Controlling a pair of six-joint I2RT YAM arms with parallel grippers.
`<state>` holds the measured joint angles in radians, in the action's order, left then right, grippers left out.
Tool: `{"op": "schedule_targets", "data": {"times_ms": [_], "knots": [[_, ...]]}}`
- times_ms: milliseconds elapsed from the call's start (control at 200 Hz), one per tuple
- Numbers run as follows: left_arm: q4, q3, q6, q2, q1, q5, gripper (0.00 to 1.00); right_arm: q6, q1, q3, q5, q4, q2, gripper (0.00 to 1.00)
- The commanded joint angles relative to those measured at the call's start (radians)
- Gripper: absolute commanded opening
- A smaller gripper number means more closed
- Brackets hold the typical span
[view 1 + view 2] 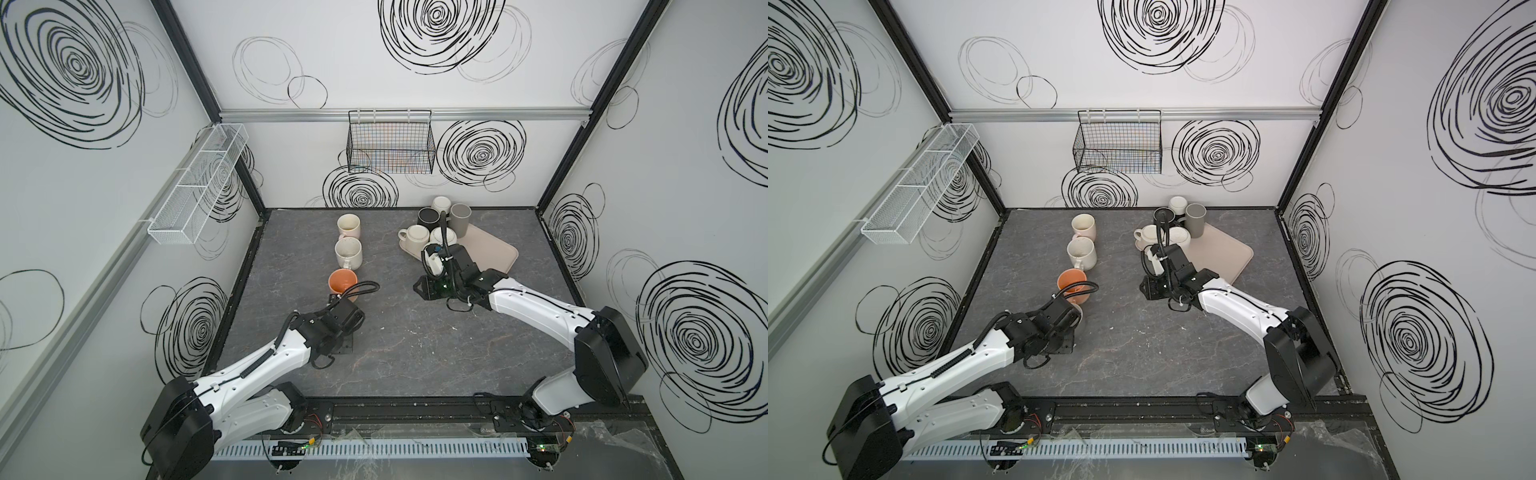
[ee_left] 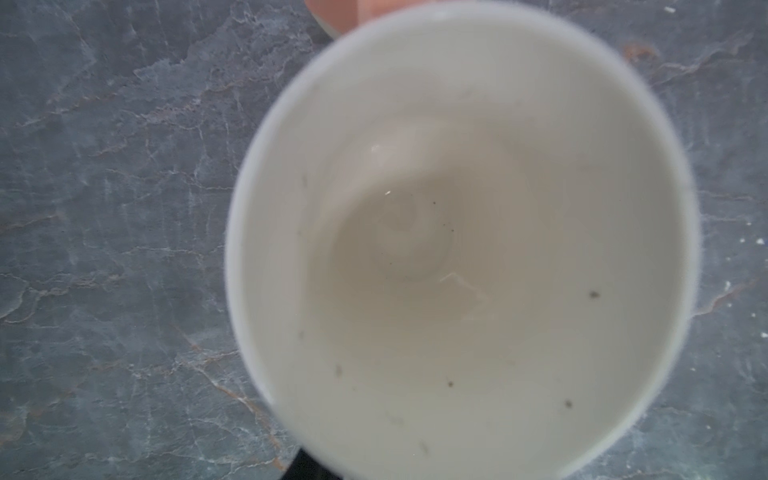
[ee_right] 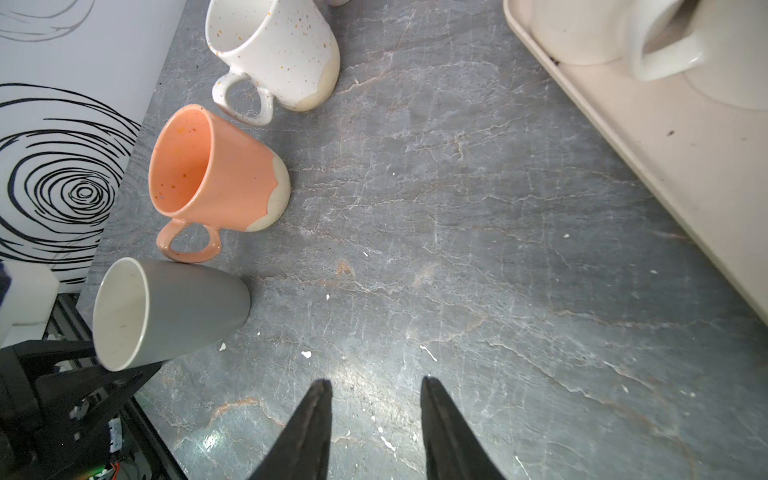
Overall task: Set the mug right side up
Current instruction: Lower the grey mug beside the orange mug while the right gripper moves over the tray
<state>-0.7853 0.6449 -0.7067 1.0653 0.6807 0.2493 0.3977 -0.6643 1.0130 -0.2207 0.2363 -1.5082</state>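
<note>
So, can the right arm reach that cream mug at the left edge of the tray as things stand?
Probably yes. The right gripper hangs open and empty over bare table right beside the tray, and the cream mug sits at the tray edge nearest it, with nothing between them.

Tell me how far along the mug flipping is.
Done: three mugs stand mouth-up in a row: cream mug, speckled mug, orange mug. In hand: the gray mug stands upright beside the orange mug, left gripper at its rim; whether it grips I cannot tell. Left: three mugs at the tray look inverted; right gripper is open, empty.
</note>
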Motion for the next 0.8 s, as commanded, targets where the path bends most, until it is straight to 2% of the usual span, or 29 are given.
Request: {"op": "schedule_targets", "data": {"times_ms": [0,245,530,796], "knots": [[-0.001,0.013,-0.016,0.001,0.006,0.031,0.37,-0.014,0.009,-0.017,0.015,0.024,0.04,0.4],[-0.012,0.026,-0.027,-0.013,0.009,0.022,0.42,-0.014,0.022,-0.008,0.051,0.071,0.071,0.4],[-0.105,0.129,-0.025,-0.064,0.012,0.027,0.6,-0.023,0.063,-0.043,0.062,0.091,0.159,0.41],[-0.233,0.245,-0.037,-0.177,0.025,0.063,0.61,-0.016,0.07,-0.043,0.11,0.168,0.244,0.42]]}}
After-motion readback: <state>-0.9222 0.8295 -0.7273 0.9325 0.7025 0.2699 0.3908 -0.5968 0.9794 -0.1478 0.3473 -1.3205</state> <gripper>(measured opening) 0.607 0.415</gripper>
